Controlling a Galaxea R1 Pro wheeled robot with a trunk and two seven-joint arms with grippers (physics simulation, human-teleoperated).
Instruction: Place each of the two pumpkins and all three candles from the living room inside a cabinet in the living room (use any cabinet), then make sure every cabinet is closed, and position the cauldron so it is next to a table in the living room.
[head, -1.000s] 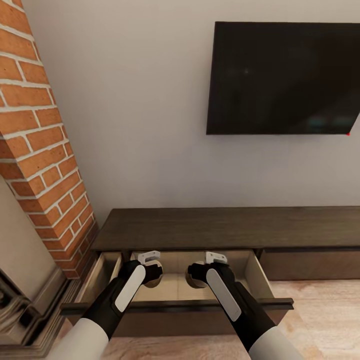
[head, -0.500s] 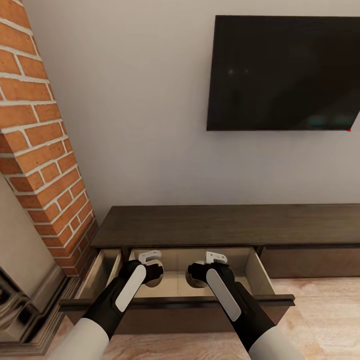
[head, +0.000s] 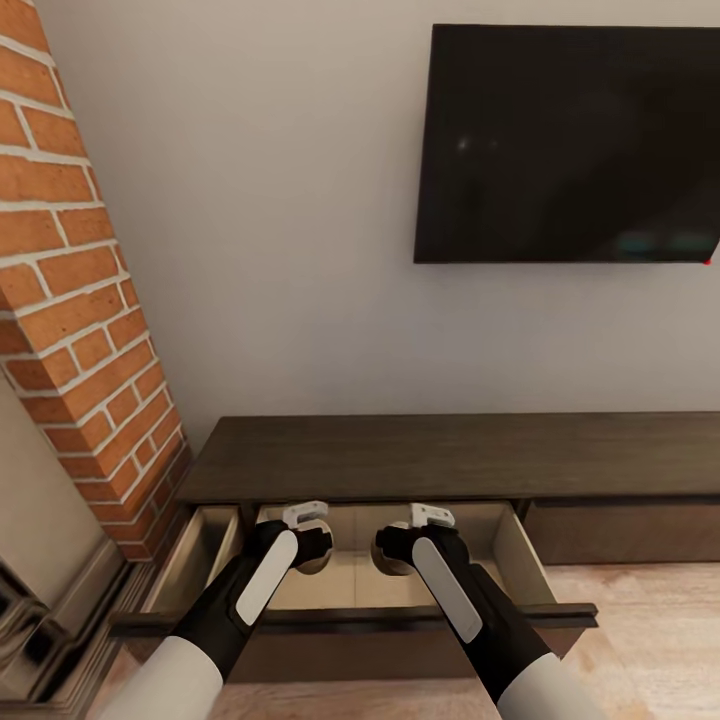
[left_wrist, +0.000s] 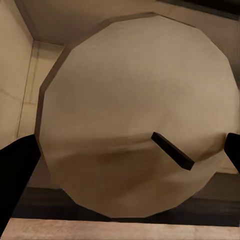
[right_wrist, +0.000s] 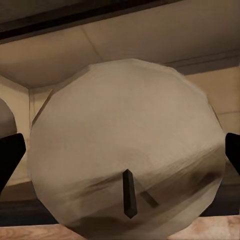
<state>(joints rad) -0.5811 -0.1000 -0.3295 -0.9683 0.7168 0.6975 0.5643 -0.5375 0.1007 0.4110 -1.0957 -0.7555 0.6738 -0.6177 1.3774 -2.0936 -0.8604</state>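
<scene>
The cabinet (head: 450, 455) is the long dark-brown unit under the wall, and its left drawer (head: 350, 618) is pulled out, showing a pale interior. My left gripper (head: 312, 548) hangs over the drawer, shut on a candle (left_wrist: 135, 100), a tan cylinder with a dark wick seen end-on. My right gripper (head: 392, 548) hangs beside it over the same drawer, shut on a second candle (right_wrist: 125, 140). In each wrist view the dark fingertips (left_wrist: 15, 170) (right_wrist: 10, 155) flank the candle. The pumpkins, cauldron and table are out of view.
A red brick chimney (head: 70, 300) and the stone-coloured fireplace (head: 40, 560) stand close on the left. A black TV (head: 570, 145) hangs on the wall above the cabinet. The cabinet's right front (head: 620, 530) is shut, with wood floor (head: 640, 620) before it.
The head view has drifted slightly. My left gripper has edged a little further over the drawer. Both grippers still hold their candles.
</scene>
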